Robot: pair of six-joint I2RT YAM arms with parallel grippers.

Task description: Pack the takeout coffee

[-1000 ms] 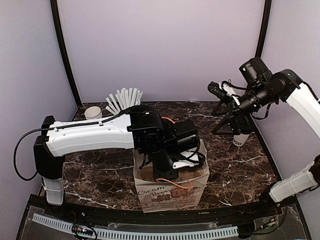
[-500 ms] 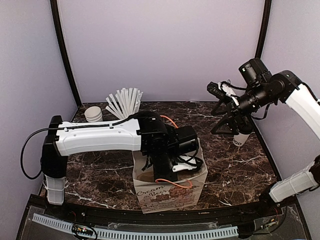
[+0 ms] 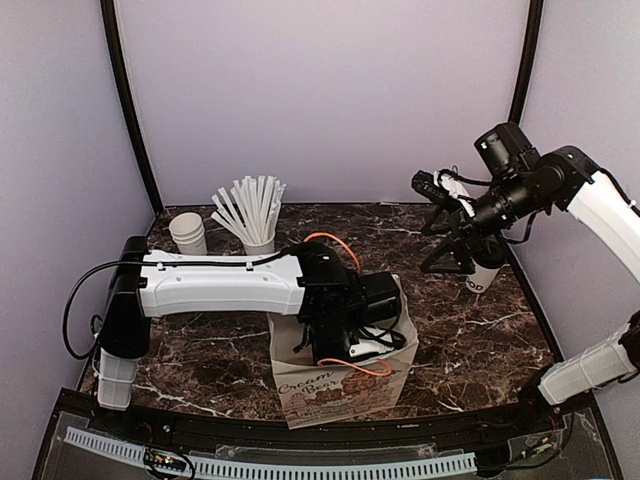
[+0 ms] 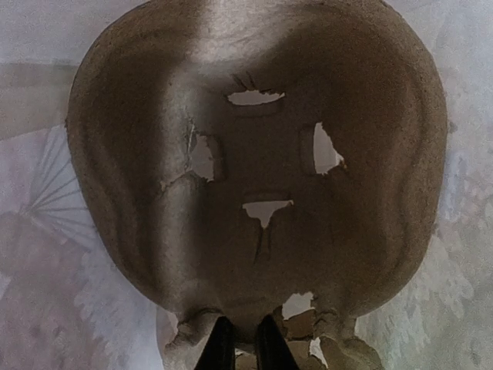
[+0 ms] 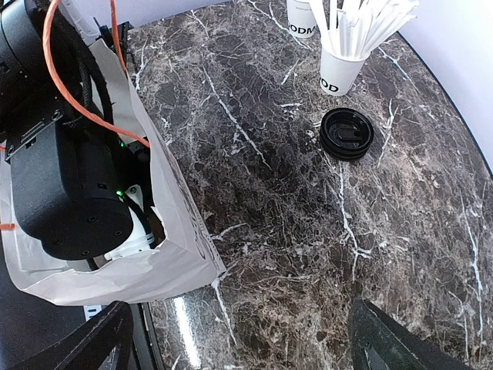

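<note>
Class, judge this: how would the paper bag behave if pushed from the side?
Probably floppy: the bag has thin walls, bowed at the rim. Likely light and tall, so it may slide or tip, though the left gripper inside might steady it.

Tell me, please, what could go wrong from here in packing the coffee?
The left arm fills the mouth of the paper bag; bringing the takeout coffee over now would likely cause a collision.
The left gripper pinches the pulp carrier only at its narrow middle, so it may tilt or slip.
The open right gripper appears close to the coffee in the top view and might knock it over.
</note>
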